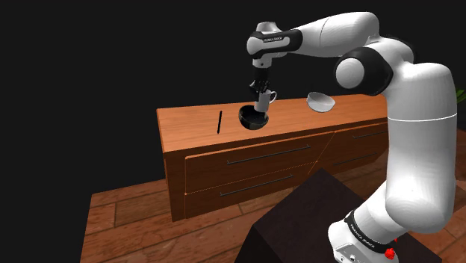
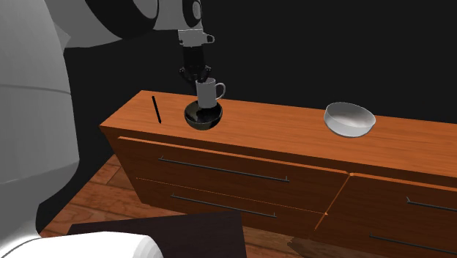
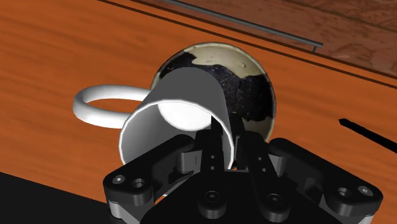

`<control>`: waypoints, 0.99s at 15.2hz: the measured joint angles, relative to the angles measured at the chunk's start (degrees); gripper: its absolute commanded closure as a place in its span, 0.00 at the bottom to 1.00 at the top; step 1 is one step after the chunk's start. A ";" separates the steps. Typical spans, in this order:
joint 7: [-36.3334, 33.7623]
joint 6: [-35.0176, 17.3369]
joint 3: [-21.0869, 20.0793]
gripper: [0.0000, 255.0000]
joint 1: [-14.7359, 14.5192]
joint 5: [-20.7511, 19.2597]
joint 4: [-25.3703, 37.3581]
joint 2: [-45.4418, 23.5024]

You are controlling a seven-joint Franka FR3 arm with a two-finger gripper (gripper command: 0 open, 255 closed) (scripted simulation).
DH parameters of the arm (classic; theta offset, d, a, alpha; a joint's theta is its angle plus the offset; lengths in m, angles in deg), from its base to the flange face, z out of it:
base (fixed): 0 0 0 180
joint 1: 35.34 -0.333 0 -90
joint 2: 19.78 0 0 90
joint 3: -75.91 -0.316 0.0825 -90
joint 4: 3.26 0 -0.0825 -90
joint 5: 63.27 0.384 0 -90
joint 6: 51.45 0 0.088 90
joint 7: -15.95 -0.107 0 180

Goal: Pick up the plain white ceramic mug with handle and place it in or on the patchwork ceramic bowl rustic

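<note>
White arm (image 1: 403, 112) rises from the dark box stand (image 1: 314, 217) at the shoulder view's lower right. It bends over and reaches down to the top of the dresser.

Wooden dresser (image 1: 224, 161): long and low, with two rows of drawers and thin bar handles. It stands on a plank floor (image 1: 127, 224), with a black area behind it.

White bowl (image 2: 349, 119) sits upright on the dresser top, well apart from the other things, toward the second exterior view's right.

Dark bowl (image 2: 202, 117) sits near the front edge of the dresser top. The wrist view shows its inside as black blotches mixed with cream patches (image 3: 254, 83).

Gripper (image 2: 198, 73) points straight down over the dark bowl. The fingers (image 3: 245, 153) are closed most of the way and pinch the wall of the mug at its rim, one inside the cup and one outside.

White mug (image 2: 208, 91) is held upright, directly over the dark bowl. Its base is level with the bowl's opening or just inside it. Cannot tell whether it touches the bowl's inner surface. The handle points toward the white bowl. In the wrist view the mug's (image 3: 184, 108) open mouth faces the camera, with the handle loop off to one side over bare wood.

Thin black stick (image 2: 156, 108) lies on the dresser top near the dark bowl, on the side away from the white bowl, not touching it.
</note>
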 measured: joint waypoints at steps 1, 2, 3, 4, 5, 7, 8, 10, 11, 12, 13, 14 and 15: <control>0.01 -0.73 -0.02 1.00 -0.03 0.03 -0.67 -0.07; 0.08 -1.34 -0.04 1.00 0.01 0.09 -1.03 -0.32; 0.04 -1.82 -0.09 1.00 -0.01 0.15 -1.26 -0.57; 0.04 -2.59 -0.12 1.00 -0.06 0.18 -1.95 -0.66; 0.09 -2.75 -0.14 1.00 0.00 0.23 -1.84 -0.95; 0.09 -3.01 -0.16 1.00 0.00 0.26 -1.96 -1.08; 0.09 -3.05 -0.16 1.00 0.01 0.27 -1.95 -1.11; 0.08 -3.09 -0.17 1.00 0.00 0.27 -1.98 -1.12; 0.08 -3.10 -0.17 1.00 0.00 0.27 -1.99 -1.12; 0.08 -3.10 -0.17 0.00 0.00 0.27 -1.99 -1.12; 0.08 -3.11 -0.17 0.00 0.00 0.27 -1.99 -1.12; 0.08 -3.11 -0.17 0.00 0.00 0.27 -1.99 -1.11; 0.08 -3.11 -0.17 0.00 0.00 0.27 -1.99 -1.11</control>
